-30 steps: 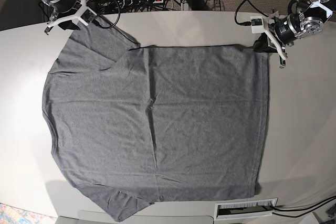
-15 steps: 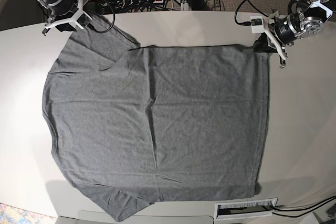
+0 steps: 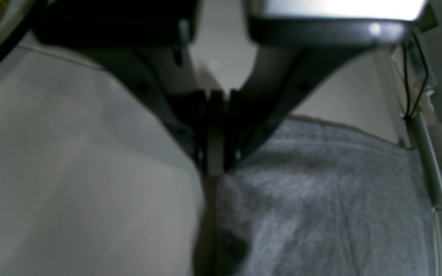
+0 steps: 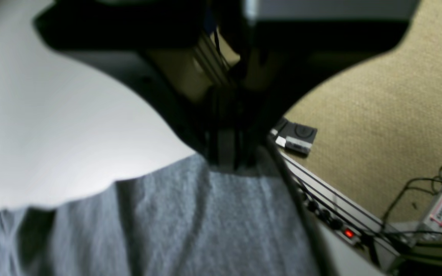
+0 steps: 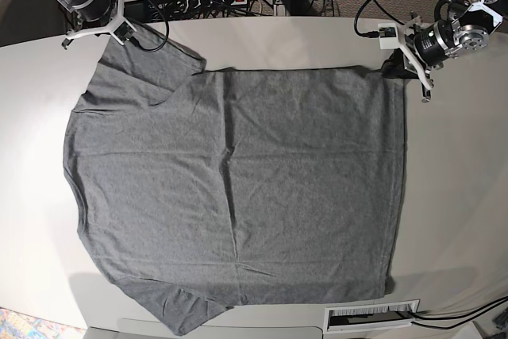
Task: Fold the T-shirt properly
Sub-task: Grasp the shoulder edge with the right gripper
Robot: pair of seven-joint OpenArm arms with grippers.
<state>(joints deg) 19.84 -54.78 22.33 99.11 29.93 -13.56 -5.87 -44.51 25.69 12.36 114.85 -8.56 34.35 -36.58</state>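
The T-shirt (image 5: pixel 230 196) lies spread flat on the white counter (image 5: pixel 452 196). The left pincer (image 3: pixel 216 168) is clamped together on the shirt's hem corner at the far edge, fingers (image 3: pixel 202 126) meeting over the cloth. The right pincer (image 4: pixel 225 157) is likewise clamped on the sleeve's edge near the counter's rim, with a power strip (image 4: pixel 343 230) and tan carpet (image 4: pixel 378 96) beyond

No legible text or labels.
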